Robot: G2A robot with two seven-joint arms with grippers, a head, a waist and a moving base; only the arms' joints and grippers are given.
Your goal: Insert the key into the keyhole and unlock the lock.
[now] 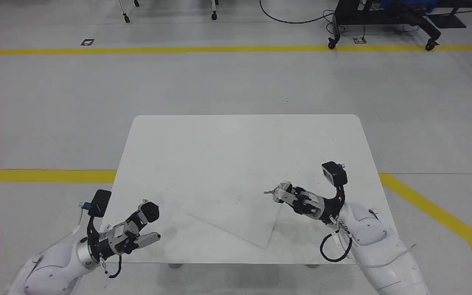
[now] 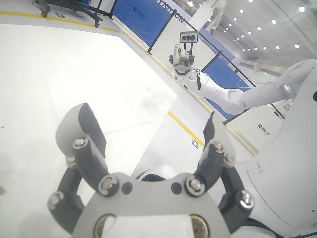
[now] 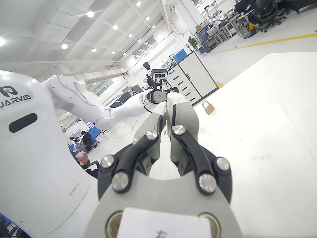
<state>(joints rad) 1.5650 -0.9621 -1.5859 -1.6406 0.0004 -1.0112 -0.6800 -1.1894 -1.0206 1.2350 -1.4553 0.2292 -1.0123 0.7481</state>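
The count gives one table (image 1: 243,140), one lock (image 3: 208,107) of the padlock type with a single shackle, and one key (image 1: 270,192). There are two arms with one gripper each, two in total: the left gripper (image 2: 147,116) and the right gripper (image 1: 281,194). Each gripper has two fingers, four overall.

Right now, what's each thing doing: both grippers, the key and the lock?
left gripper: open, empty.
right gripper: shut on the key.
key: pinched in the right gripper, not in the lock.
lock: on the table, shackle looks closed, no key in it.
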